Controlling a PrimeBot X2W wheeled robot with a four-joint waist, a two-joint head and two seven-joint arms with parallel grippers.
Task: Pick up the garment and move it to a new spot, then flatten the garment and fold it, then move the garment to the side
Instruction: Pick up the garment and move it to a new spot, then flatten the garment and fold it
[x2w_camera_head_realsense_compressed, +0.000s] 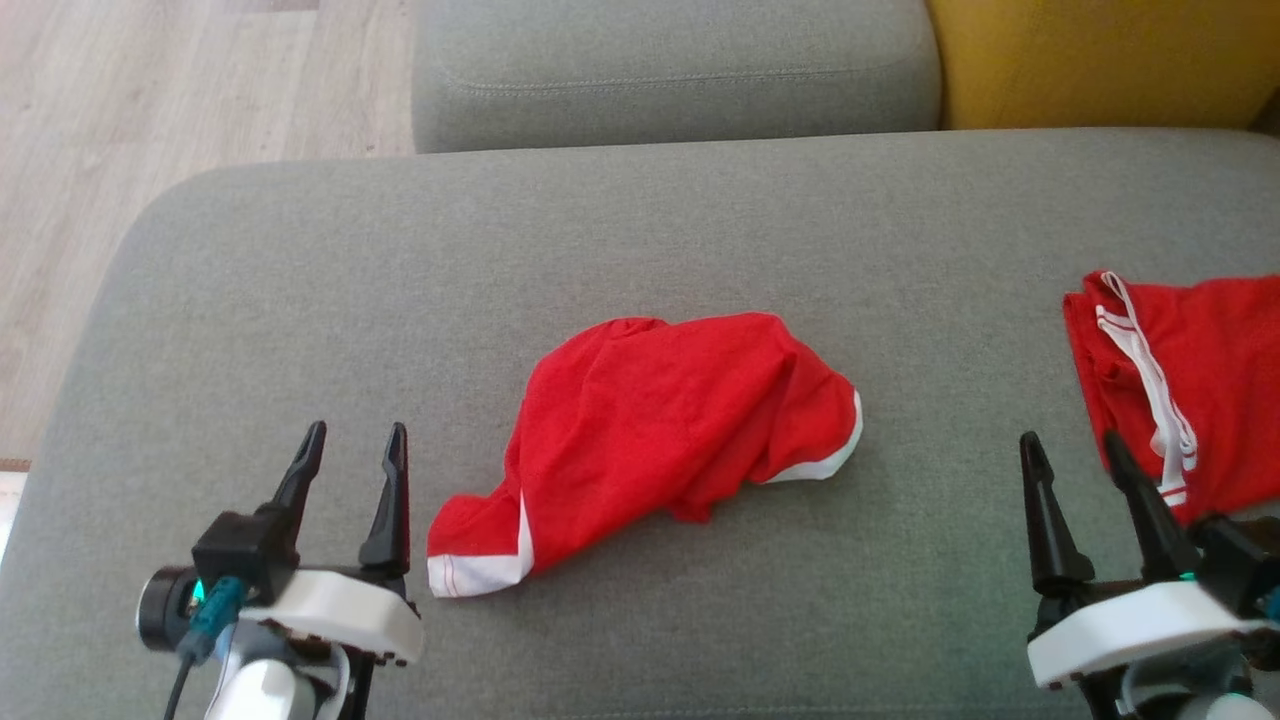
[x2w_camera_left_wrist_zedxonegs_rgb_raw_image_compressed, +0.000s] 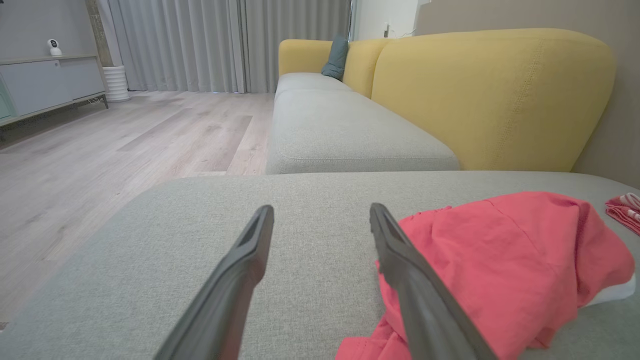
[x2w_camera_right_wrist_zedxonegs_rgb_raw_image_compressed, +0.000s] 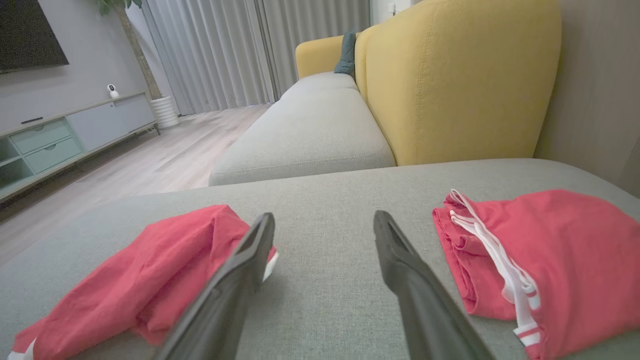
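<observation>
A crumpled red garment (x2w_camera_head_realsense_compressed: 660, 430) with white trim lies bunched in the middle of the grey cushion (x2w_camera_head_realsense_compressed: 500, 250); it also shows as a red heap (x2w_camera_left_wrist_zedxonegs_rgb_raw_image_compressed: 505, 265) in the left wrist view and at the lower left (x2w_camera_right_wrist_zedxonegs_rgb_raw_image_compressed: 145, 280) of the right wrist view. My left gripper (x2w_camera_head_realsense_compressed: 352, 448) hovers open just left of the garment's near corner, touching nothing. My right gripper (x2w_camera_head_realsense_compressed: 1072, 452) stands open at the lower right, between the crumpled garment and a second red garment. In both wrist views the fingers are spread over bare cushion, left gripper (x2w_camera_left_wrist_zedxonegs_rgb_raw_image_compressed: 321, 216) and right gripper (x2w_camera_right_wrist_zedxonegs_rgb_raw_image_compressed: 324, 222).
A second red garment (x2w_camera_head_realsense_compressed: 1190, 380) with white drawstrings lies folded at the cushion's right edge, seen too in the right wrist view (x2w_camera_right_wrist_zedxonegs_rgb_raw_image_compressed: 540, 260). Behind stand another grey seat (x2w_camera_head_realsense_compressed: 670, 70) and a yellow backrest (x2w_camera_head_realsense_compressed: 1100, 60). Wooden floor (x2w_camera_head_realsense_compressed: 150, 100) lies off the left edge.
</observation>
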